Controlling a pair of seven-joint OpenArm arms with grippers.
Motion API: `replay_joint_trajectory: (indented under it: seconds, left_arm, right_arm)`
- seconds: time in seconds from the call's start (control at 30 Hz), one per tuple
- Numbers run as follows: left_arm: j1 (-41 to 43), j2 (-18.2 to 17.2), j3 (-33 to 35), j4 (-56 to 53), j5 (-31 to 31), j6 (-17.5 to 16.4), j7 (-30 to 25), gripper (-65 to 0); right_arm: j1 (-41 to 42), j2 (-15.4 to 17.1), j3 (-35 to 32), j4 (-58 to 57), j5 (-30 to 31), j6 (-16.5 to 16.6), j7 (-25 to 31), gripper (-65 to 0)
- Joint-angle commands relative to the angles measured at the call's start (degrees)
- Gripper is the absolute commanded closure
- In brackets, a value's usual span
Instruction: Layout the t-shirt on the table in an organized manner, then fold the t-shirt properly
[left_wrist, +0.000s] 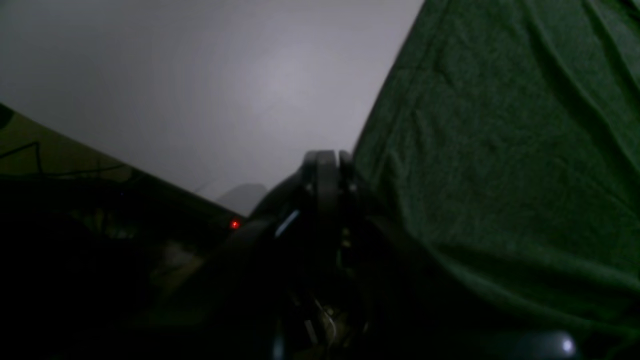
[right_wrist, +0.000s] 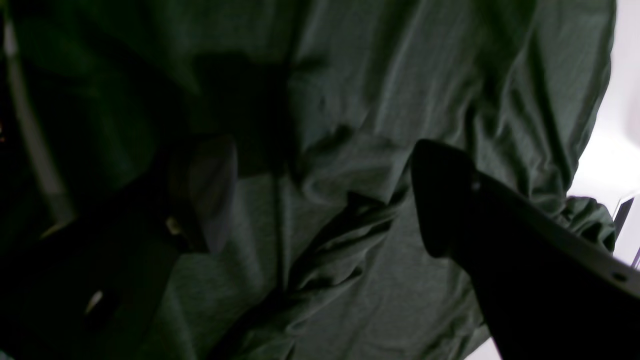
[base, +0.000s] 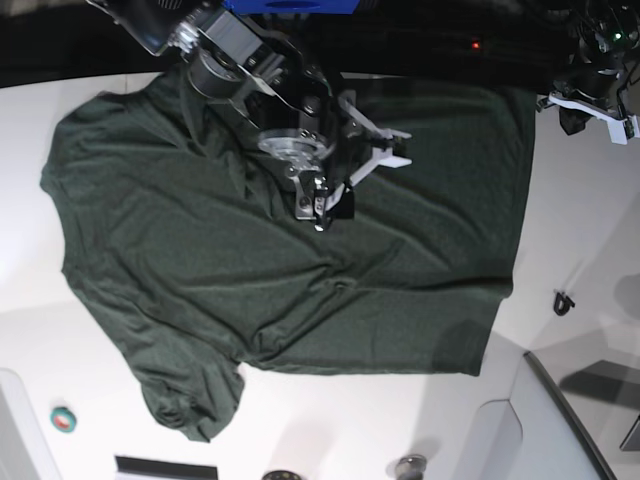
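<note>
White smooth worktop (base: 580, 210), dark backdrop behind. Dark green t-shirt (base: 200, 260), soft wrinkly fabric, spread flat over worktop centre, one sleeve bunched. Right gripper (base: 322, 208) jaws spread wide just above shirt, holding nothing. Left gripper (left_wrist: 325, 170) closed, empty, beside shirt edge.

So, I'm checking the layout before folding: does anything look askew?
Yes. The t-shirt lies mostly flat, but its lower sleeve is bunched up, and wrinkles gather beside the right gripper.
</note>
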Motion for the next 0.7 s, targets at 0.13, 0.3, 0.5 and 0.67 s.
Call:
replay_joint_trajectory:
  seconds: [0.13,0.3,0.5,0.67]
  left_arm:
    - [0.6,-0.8,-0.4,0.2,-0.5,0.0,-1.4,0.0]
    - [0.6,-0.8,-0.5,0.2,-0.5,0.0,-1.5,0.0]
    - [0.5,-0.8,-0.5,0.2,-0.5,0.0,-1.5,0.0]
    - [0.5,-0.8,-0.5,0.2,-0.5,0.0,-1.5,0.0]
  right_arm:
    - [1.8,-3.8,0.2,-4.0,-0.4,-0.3,0.7,-39.0]
    - [3.7,-4.3,0.2,-7.9,-0.3,-0.3,0.7,-26.7]
    - [6.3,-4.3,0.3,-11.4,-0.2,-0.3,0.7,-21.2]
    - [7.1,-4.4,0.3,-13.0,-0.2,-0.3,0.8,-11.3]
